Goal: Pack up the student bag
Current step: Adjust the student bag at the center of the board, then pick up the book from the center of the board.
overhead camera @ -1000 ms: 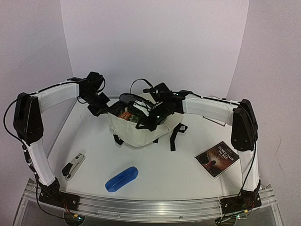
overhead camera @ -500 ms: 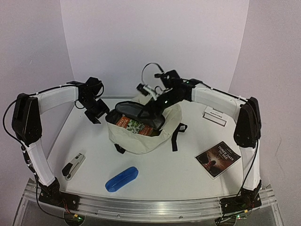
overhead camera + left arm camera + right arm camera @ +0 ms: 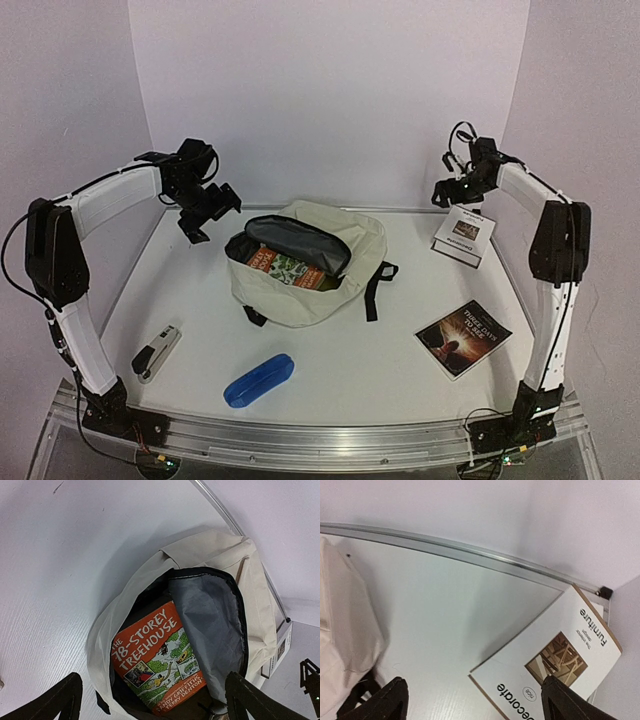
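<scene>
The student bag (image 3: pixel 300 298) lies in the centre of the top view with its mouth unzipped and an orange book (image 3: pixel 157 665) showing inside against the dark lining. The left gripper (image 3: pixel 212 208) hangs at the upper left of the bag, its jaws spread wide and holding nothing. At the upper right of the frame the right gripper (image 3: pixel 451 190) is also wide open and empty, above a white book (image 3: pixel 465 236) that lies well apart from the bag.
</scene>
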Controlling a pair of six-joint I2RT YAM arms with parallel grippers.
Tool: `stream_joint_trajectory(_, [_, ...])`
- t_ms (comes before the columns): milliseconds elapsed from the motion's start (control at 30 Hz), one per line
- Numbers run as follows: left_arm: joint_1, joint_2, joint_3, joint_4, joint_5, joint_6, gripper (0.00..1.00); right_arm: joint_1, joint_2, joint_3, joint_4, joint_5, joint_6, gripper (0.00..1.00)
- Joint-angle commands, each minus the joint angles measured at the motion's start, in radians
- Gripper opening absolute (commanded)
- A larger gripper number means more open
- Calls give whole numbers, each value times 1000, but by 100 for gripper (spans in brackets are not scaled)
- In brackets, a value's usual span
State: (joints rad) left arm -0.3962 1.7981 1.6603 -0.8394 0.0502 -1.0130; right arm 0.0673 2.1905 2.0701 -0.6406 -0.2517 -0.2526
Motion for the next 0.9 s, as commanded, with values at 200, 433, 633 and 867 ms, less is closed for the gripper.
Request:
stream_joint_trajectory(200, [5,-50,-17,-2,2,3,100,97,138,-23,111,327,-93,89])
stream_joint_trajectory(433, [5,-97,-51,1,-3,4,100,116,121,-204,284,491,-108,91])
stream_joint_trajectory(633, [5,-114,-77,31,2,1,100,137,84,-356,480,656,-120,90])
stream_joint_trajectory(867, [4,-103,-71,26,10,4,100,153,74,-481,683,726,-207,78])
